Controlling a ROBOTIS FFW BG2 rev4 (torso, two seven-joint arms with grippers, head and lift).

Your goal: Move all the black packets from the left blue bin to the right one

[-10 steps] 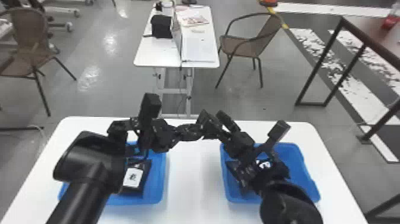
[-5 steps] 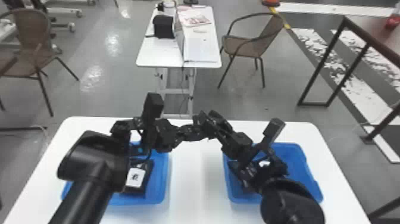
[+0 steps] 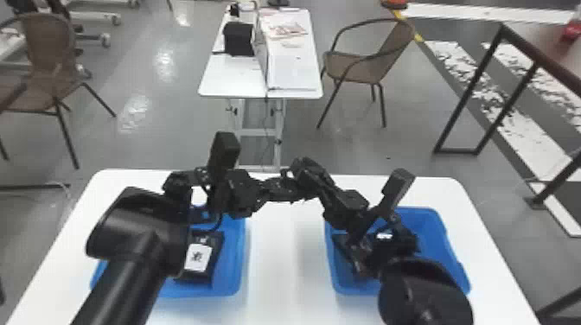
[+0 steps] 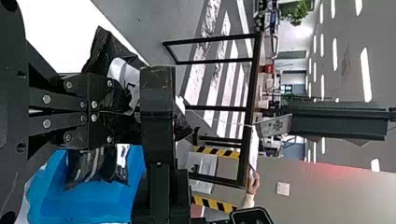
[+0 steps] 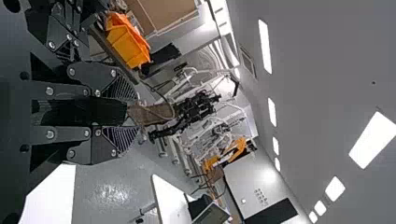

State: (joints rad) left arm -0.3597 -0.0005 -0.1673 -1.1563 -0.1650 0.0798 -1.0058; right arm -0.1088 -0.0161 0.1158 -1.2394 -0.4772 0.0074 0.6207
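Note:
Over the middle of the table, my left gripper (image 3: 259,195) meets my right gripper (image 3: 302,169), with a black packet (image 3: 282,191) at the left one's tips. In the left wrist view, my left gripper (image 4: 105,112) is shut on this packet (image 4: 123,81), white label showing; a black finger of the right gripper crosses it. In the right wrist view, my right gripper (image 5: 123,114) has its fingers apart, a dark strip between them. A labelled packet (image 3: 199,258) lies in the left blue bin (image 3: 237,263). Dark packets (image 3: 343,250) are in the right blue bin (image 3: 441,242).
The left forearm (image 3: 142,250) covers much of the left bin, and the right arm (image 3: 426,294) hangs over the right bin's near side. A strip of white table (image 3: 285,259) runs between the bins. Beyond stand another table (image 3: 233,82) and a chair (image 3: 356,69).
The right arm has shifted slightly left, bringing its gripper closer to the left one. The head view has shifted a little; the left arm and its packet look nearly still.

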